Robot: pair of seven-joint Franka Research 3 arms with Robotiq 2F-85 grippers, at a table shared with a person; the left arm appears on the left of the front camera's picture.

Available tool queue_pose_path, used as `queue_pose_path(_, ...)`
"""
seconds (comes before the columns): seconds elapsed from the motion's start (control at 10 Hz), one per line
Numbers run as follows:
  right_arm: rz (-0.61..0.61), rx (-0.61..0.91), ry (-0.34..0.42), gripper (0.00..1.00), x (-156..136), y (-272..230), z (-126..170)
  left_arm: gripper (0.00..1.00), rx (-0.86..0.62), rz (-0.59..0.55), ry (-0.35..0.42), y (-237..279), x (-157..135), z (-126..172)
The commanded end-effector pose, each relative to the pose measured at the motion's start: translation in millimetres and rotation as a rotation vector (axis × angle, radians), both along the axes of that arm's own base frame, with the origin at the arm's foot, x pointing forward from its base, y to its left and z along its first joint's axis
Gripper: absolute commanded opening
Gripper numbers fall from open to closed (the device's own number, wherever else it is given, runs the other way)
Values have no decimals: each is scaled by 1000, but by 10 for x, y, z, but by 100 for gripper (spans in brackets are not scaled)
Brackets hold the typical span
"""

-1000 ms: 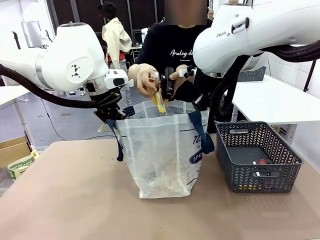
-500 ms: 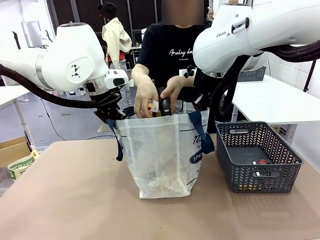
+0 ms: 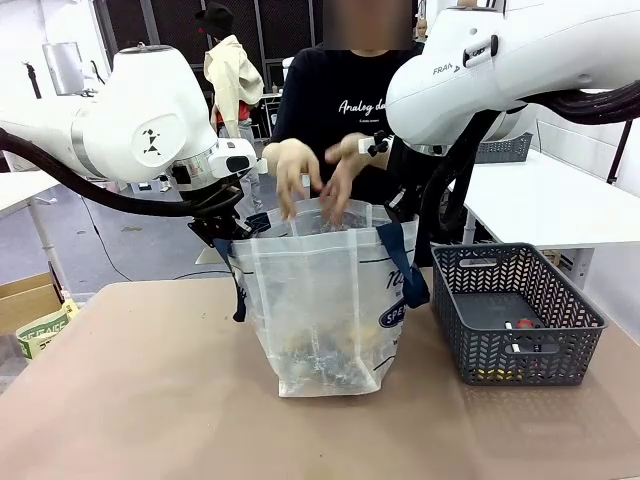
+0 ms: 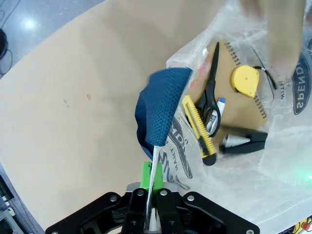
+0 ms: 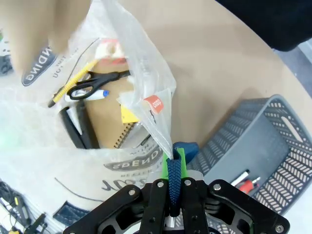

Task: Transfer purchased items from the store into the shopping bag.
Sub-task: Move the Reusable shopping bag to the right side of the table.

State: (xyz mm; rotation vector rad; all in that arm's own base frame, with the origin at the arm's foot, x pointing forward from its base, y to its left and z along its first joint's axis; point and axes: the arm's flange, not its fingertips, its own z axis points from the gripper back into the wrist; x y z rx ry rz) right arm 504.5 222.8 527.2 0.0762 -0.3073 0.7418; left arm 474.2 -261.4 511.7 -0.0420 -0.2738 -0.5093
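With the left tool (image 4: pixel 150 184) pinching the shopping bag (image 3: pixel 318 300) rim and the right tool (image 5: pixel 174 171) pinching its navy strap (image 3: pixel 404 268), the mouth gapes under the person's 2 hands (image 3: pixel 297 172), while small red-and-white pieces (image 3: pixel 520 328) lie in the basket (image 3: pixel 572 300) just right of it, nearer the right arm.

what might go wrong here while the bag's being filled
The left gripper and right gripper each pinch only a thin bit of the bag rim, so added weight may pull it free. The person's hands hover over the mouth between the arms; any arm move might hit them. The scissors point could pierce the thin plastic.
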Motion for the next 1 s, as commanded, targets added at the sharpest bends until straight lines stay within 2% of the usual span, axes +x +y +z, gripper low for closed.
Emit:
queue_pose_path(0.0,-1,-1,2,0,0,-12,-16,0,1,3,1,11,2,-10)
queue_pose_path(0.9,-1,-1,2,0,0,-12,-16,0,1,3,1,11,2,-10)
